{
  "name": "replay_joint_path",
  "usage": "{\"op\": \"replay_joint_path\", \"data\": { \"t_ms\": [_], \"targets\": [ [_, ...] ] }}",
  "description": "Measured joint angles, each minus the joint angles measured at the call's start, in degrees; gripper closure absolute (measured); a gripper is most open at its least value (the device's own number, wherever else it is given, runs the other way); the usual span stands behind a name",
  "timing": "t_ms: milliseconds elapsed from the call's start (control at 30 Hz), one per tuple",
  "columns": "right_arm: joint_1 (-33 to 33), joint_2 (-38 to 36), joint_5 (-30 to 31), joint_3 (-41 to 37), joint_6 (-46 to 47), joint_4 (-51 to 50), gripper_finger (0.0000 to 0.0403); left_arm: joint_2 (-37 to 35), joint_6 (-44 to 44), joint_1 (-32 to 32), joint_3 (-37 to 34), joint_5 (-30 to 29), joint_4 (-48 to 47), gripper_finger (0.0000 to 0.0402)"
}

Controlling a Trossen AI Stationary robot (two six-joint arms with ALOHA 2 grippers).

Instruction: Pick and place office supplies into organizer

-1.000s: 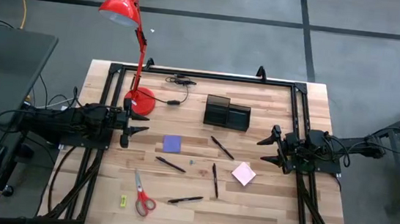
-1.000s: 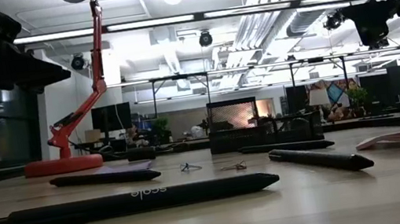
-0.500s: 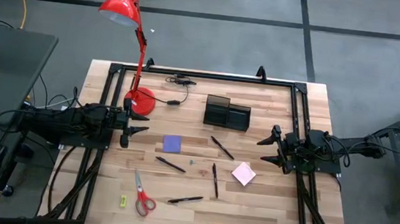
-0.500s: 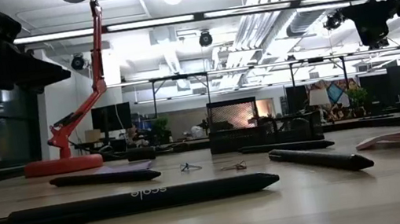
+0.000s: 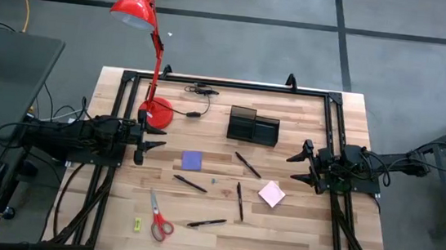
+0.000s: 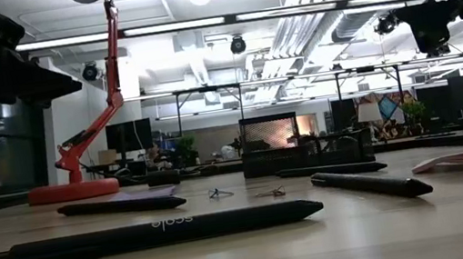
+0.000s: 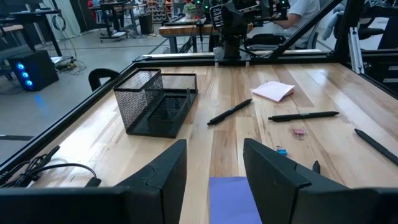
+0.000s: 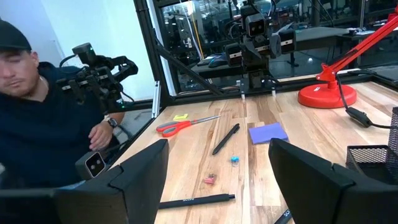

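While both arms waited at the table's two sides, nothing lay in either grip. At the left edge, the left gripper point(image 5: 141, 140) hovered over bare wood, its dark angular fingers point(image 7: 163, 171) parted by a narrow gap, holding nothing. Just behind it stood the lamp point(image 5: 156, 112), with a round glossy red base and a thin jointed neck. Beside the gripper lay the purple note pad point(image 5: 192, 161), a flat matte square. Toward the front edge lay a tiny yellow-green piece point(image 5: 137, 224) and the scissors point(image 5: 158, 218), with red plastic loop handles and slim metal blades. Four thin black pens point(image 5: 190, 183) were scattered across the pale, striped wooden table point(image 5: 295, 230); between them were two tiny bits, too small to tell. Near the back stood the organizer point(image 5: 252, 126), a black wire-mesh box with several compartments, one section taller. Right of the pens lay the pink note pad point(image 5: 272, 194), a square turned diagonally. At the right edge, the right gripper point(image 5: 298, 167) hung with its blocky fingers point(image 8: 137, 177) spread wide, empty. Beyond the table, a person point(image 8: 43, 118) in dark clothing sat.
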Motion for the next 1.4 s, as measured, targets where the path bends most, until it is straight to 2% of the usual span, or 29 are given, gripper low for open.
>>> {"op": "replay_joint_path", "data": {
  "t_ms": [167, 300, 467, 633, 800, 1033, 1100, 1200, 1300, 1400],
  "targets": [
    [0.01, 0.01, 3.59, -0.01, -5.11, -0.24, 0.0132, 0.00, 0.00, -0.01, 0.00, 0.00, 0.00, 0.0256],
    [0.00, 0.01, 4.24, 0.00, -6.83, -0.19, 0.0132, -0.01, 0.00, 0.01, 0.00, 0.00, -0.01, 0.0256],
    [0.01, 0.01, 6.37, -0.01, -18.49, 0.00, 0.0132, 0.00, 0.00, 0.01, -0.01, 0.00, 0.00, 0.0256],
    [0.00, 0.01, 6.56, 0.00, -22.62, 0.16, 0.0132, -0.01, 0.00, 0.00, -0.01, 0.00, 0.01, 0.0256],
    [0.14, 0.10, 3.09, -0.67, -5.31, 4.88, 0.0132, 0.01, 0.00, -0.01, -0.01, 0.00, 0.01, 0.0256],
    [0.14, 0.10, 4.59, -0.67, 7.56, 5.99, 0.0132, -0.01, 0.00, -0.01, 0.01, 0.00, -0.02, 0.0256],
    [0.16, 0.12, 7.42, -0.67, 9.21, 7.12, 0.0132, 0.00, 0.00, 0.01, -0.01, 0.00, -0.02, 0.0256],
    [0.01, 0.08, 15.25, -0.67, 9.25, 8.19, 0.0132, -0.02, -0.02, 0.01, -0.01, 0.15, -0.02, 0.0256],
    [0.14, 0.10, 17.95, -0.68, 12.30, 8.03, 0.0132, 0.00, -1.07, 0.01, -0.01, 6.07, -0.38, 0.0256],
    [0.14, 0.10, 20.08, -0.69, 10.89, 8.65, 0.0132, 0.03, -0.98, 0.00, -0.01, 10.92, -0.61, 0.0256]
  ]
}}
